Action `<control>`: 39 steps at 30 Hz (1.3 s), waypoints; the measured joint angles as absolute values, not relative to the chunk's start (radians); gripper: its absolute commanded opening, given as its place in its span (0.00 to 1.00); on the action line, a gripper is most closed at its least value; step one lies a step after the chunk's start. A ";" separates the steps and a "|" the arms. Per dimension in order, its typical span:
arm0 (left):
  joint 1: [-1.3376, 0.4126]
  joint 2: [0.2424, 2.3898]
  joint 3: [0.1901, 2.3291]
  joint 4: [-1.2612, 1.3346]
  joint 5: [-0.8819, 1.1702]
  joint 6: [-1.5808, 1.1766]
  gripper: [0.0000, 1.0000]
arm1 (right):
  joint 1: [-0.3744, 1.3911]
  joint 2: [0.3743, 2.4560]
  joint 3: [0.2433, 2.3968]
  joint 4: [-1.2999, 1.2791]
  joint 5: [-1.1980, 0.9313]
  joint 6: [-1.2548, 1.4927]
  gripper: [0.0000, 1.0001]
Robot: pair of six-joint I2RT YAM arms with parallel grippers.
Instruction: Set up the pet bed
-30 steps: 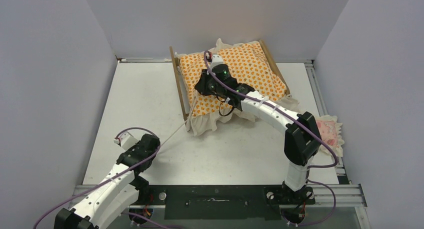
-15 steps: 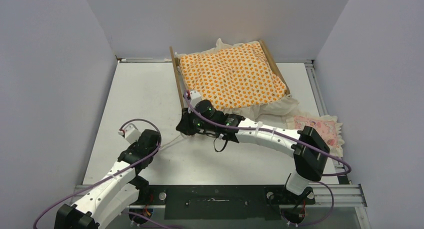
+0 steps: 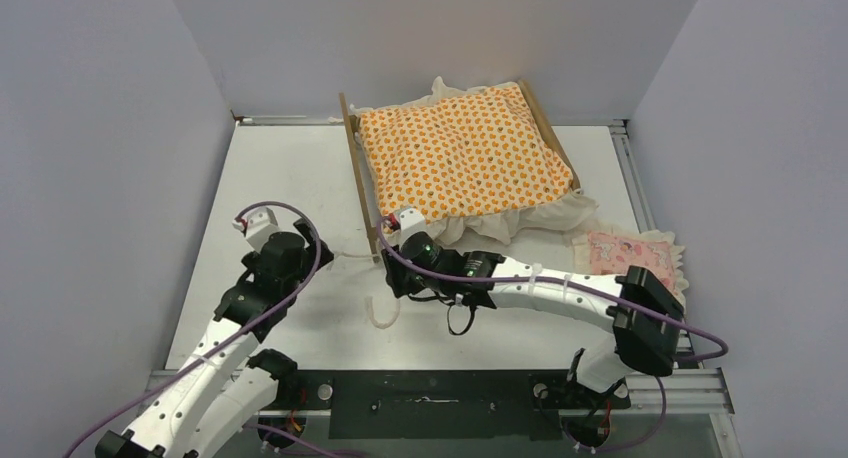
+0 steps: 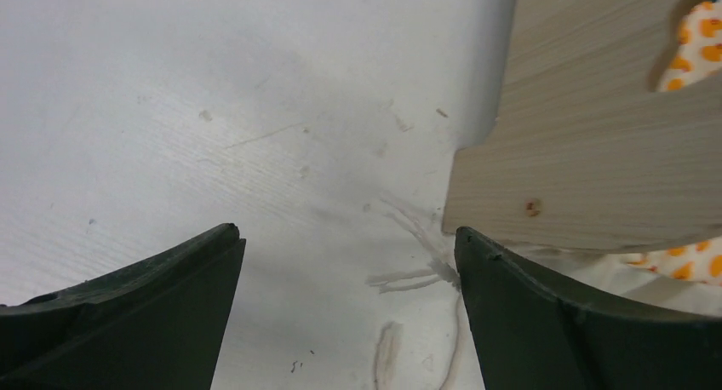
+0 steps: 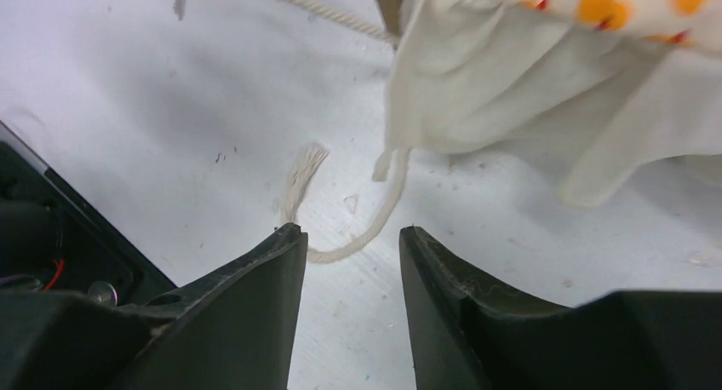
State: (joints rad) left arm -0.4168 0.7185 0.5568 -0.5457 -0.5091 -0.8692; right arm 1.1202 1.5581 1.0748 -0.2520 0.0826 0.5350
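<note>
The left gripper (image 4: 346, 231), fingers spread wide, hovers beside the near-left wooden edge of the pet bed (image 4: 587, 151). The right gripper (image 5: 351, 230), fingers apart and empty, hangs over the cord (image 5: 387, 203). Open table (image 3: 290, 178) lies left.

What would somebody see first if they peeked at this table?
Probably the bright orange-patterned mattress, lying on the wooden pet bed at the far middle of the table. Next come the pink frilled pillow at the table's right edge and the loose white cord curled on the table just in front of the bed.
</note>
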 measured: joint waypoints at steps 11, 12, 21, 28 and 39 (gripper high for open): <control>-0.417 0.709 0.737 -0.620 -0.396 -0.624 0.97 | 1.112 1.574 1.097 -0.180 0.229 0.442 0.49; -0.417 0.701 0.737 -0.640 -0.395 -0.617 0.97 | 1.111 1.591 1.097 -0.171 0.231 0.439 0.49; -0.417 0.619 0.759 -0.791 -0.427 -0.596 0.96 | 1.090 1.732 1.125 -0.097 0.218 0.419 0.05; -0.417 0.578 0.823 -0.869 -0.514 -0.618 0.96 | 1.104 1.760 1.190 -0.070 0.089 0.402 0.07; -0.417 0.562 0.819 -0.883 -0.497 -0.643 0.96 | 1.102 1.770 1.216 -0.035 -0.117 0.376 0.41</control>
State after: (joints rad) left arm -0.4168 0.5625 0.8192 -0.8833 -0.4973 -0.6426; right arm 1.1023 1.7702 1.2156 -0.0345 -0.1169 0.3756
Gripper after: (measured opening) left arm 0.964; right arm 0.249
